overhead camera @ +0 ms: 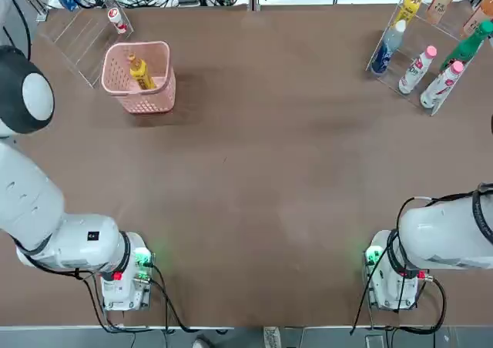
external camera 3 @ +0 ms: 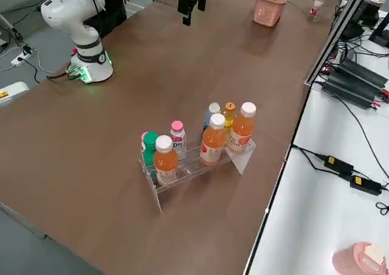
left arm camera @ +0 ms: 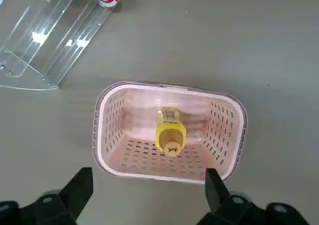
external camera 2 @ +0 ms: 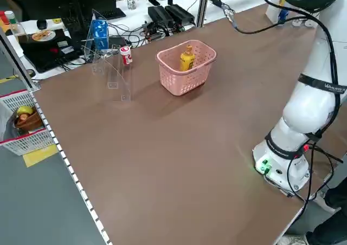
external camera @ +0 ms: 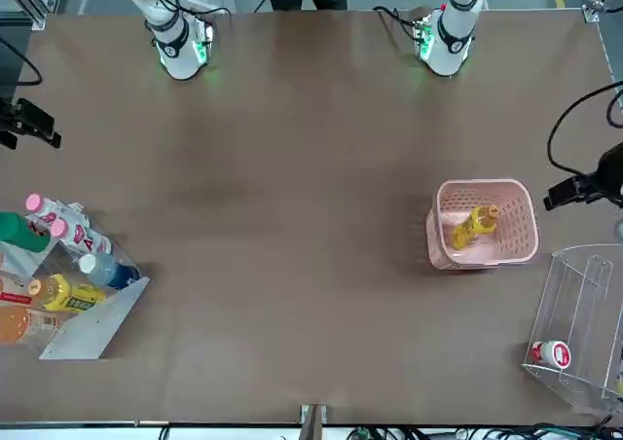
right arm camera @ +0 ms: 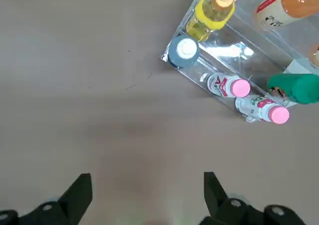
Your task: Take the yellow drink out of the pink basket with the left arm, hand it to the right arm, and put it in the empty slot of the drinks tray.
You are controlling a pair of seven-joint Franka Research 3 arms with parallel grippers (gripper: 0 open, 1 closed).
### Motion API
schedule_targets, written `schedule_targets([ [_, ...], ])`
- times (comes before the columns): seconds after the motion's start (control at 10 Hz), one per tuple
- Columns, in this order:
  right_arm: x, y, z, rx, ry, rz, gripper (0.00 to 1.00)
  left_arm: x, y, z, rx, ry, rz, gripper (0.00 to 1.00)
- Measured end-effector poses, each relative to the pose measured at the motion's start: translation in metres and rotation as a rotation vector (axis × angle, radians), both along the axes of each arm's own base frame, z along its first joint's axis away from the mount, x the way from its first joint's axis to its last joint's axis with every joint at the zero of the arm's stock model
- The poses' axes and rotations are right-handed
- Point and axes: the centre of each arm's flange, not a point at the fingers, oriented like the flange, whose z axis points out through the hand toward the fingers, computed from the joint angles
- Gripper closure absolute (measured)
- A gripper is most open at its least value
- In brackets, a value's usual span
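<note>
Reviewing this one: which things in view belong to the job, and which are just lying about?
Job:
- yellow drink
- pink basket
- drinks tray
- left gripper
- right gripper

Lying about:
- clear acrylic box
- red-white bottle

2 arms apart, both grippers open

The table looks smooth and matt. Pale, satiny plastic forms the latticed basket; the yellow bottle inside is translucent plastic with a smooth cap. The drinks tray and the box are clear, glossy plastic. The arms' shells appear smooth, hard and faintly shiny.
</note>
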Motion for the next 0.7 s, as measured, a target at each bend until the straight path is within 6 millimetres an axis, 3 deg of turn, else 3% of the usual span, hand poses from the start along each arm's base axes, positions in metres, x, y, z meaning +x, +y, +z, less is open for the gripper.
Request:
schedule_targets([
  [0.3, -0.004, 0.01, 0.001, 0.001, 0.019, 0.017, 0.01, -0.004, -0.017, -0.037, -0.006, -0.037, 0.04, 0.0],
  [0.7, -0.005, -0.006, 0.001, 0.001, 0.02, -0.012, 0.01, -0.018, -0.026, -0.076, -0.007, -0.041, 0.058, 0.01],
])
